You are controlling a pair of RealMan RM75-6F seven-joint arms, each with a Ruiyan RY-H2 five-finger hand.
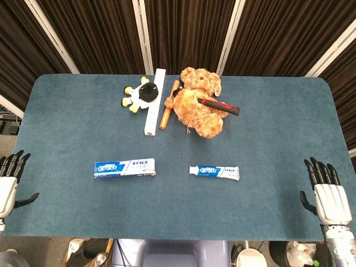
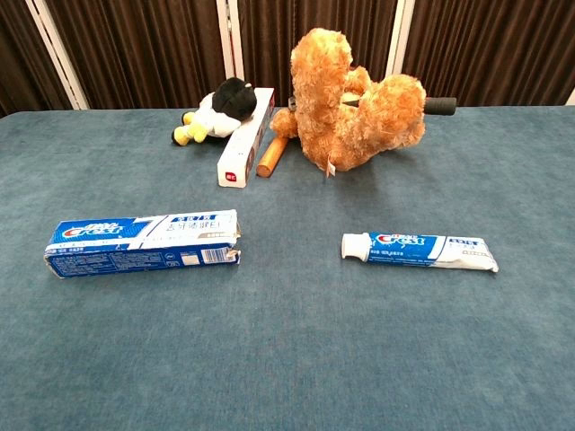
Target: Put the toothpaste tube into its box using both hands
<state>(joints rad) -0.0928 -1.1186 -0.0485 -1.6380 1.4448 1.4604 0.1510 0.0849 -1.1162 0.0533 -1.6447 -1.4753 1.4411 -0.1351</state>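
Fingers [image 1: 320, 169] of the right hand [image 1: 328, 194] stand straight and slightly apart at the near right edge of the blue table [image 1: 278, 128], holding nothing. At the near left edge, the left hand [image 1: 10, 181] likewise keeps its fingers [image 1: 16, 162] spread and empty, thumb out to the side. Both hands show only in the head view. Between them, well apart from either, lies the toothpaste tube [image 2: 418, 250], flat on the cloth with its white cap pointing toward the box [image 2: 144, 243]. That blue-and-white carton rests on its side to the left of the tube, its ragged open end facing the cap across a bare gap. At the far side of the table, a brown teddy bear [image 2: 355, 103] slumps under a red-and-black hammer [image 1: 219, 104], beside a wooden stick [image 1: 168, 105], a long white carton [image 2: 244, 139] and a black-and-white plush toy [image 2: 216, 108].
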